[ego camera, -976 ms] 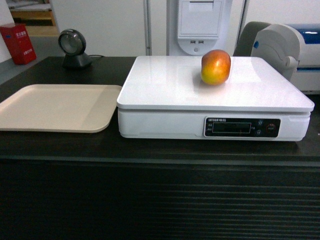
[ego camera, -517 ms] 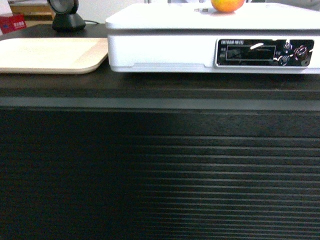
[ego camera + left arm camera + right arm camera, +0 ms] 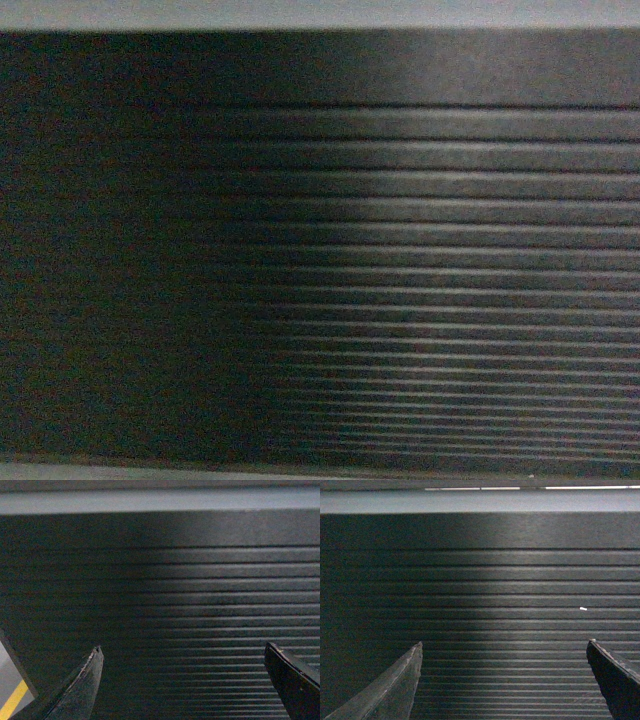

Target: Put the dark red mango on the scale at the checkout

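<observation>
The checkout's dark, horizontally ribbed front (image 3: pixel 400 250) fills the head view. The dark red mango and the scale are out of view in every current view. In the left wrist view my left gripper (image 3: pixel 183 647) is open, its two dark fingers spread wide with only the ribbed front (image 3: pixel 175 590) behind them. My right gripper (image 3: pixel 505 642) is likewise open and holds nothing, facing the same ribbed panel (image 3: pixel 495 590) close up.
A pale grey band (image 3: pixel 320 12) runs along the top of the ribbed front. Grey floor with a yellow line (image 3: pixel 12 700) shows past the panel's corner at the lower left of the left wrist view. A small white speck (image 3: pixel 583 609) sits on the panel.
The head view has dropped from the counter top down to the ribbed front. The mango resting on the scale, the beige tray and the counter top have slid out of the top of the view.
</observation>
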Available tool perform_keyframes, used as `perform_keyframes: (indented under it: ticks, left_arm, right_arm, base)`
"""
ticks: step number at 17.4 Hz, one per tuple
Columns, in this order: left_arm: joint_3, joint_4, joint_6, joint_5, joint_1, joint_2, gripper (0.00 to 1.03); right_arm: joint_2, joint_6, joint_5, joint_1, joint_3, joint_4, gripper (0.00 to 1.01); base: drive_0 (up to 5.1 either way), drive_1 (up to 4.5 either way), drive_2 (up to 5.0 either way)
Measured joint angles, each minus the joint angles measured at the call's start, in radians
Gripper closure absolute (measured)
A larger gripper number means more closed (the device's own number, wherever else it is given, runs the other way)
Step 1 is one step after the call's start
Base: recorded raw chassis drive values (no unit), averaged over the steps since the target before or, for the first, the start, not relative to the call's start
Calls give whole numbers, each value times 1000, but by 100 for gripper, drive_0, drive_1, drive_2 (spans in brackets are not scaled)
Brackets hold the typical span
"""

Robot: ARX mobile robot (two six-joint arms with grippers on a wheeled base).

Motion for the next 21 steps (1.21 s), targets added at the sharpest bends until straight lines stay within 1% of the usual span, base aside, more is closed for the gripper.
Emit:
perform_keyframes:
  ticks: [21]
  left_arm:
    - [0,-1,0,0,0,0,5]
  right_arm:
    - [0,0,0,0,0,-2,3]
  base:
    - [0,0,0]
